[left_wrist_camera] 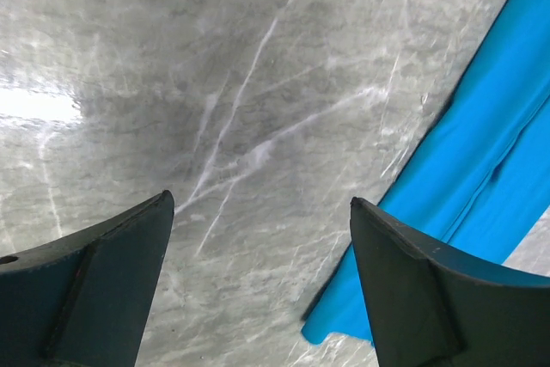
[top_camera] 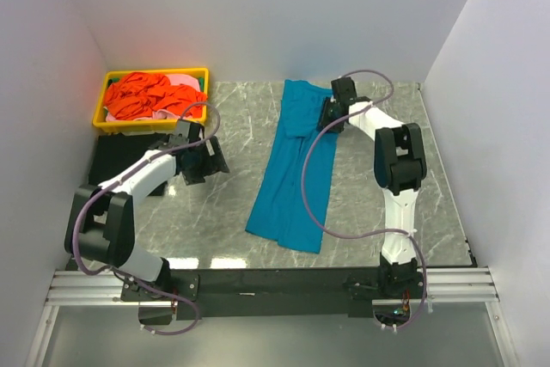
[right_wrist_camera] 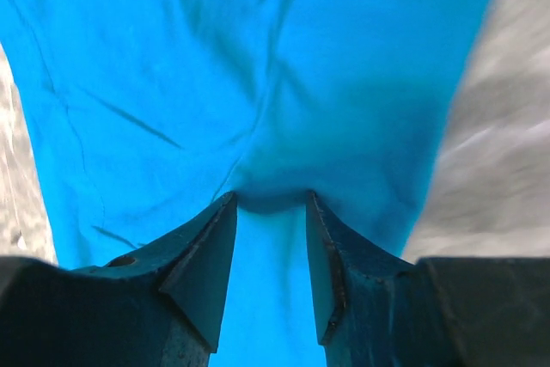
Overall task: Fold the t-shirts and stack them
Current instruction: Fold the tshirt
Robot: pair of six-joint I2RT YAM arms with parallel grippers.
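Grey marble table (top_camera: pixel 232 212), white walls on three sides. At far left I see the yellow tray (top_camera: pixel 137 125) with an orange shirt (top_camera: pixel 142 96) heaped in it and a pink one (top_camera: pixel 182 82) showing behind. Just this side of the tray a black shirt (top_camera: pixel 107 161) lies flat, partly under my left arm (top_camera: pixel 142 174). The left gripper (left_wrist_camera: pixel 262 204) hangs over bare marble with its fingers spread wide and nothing between them. The near corner of the teal shirt (top_camera: pixel 292 178) lies just beyond one finger, apart from it as far as I can judge.

That teal shirt lies mid-table as a long narrow strip running from the far edge toward me, doubled lengthwise by the look of it. It is thin, limp cloth, light and with no stiffness. I expect it to sag and drag from any single pinch, and its layers may slide apart. I'd take it at the end corners or along a folded edge, catching every layer.

The right gripper (right_wrist_camera: pixel 271 199) is down on the strip's far end, near its right edge. Its fingers stand narrowly apart with the tips pressed into the cloth. Creases run in toward them and a pucker sits between. Whether they have actually nipped that pucker I cannot tell.
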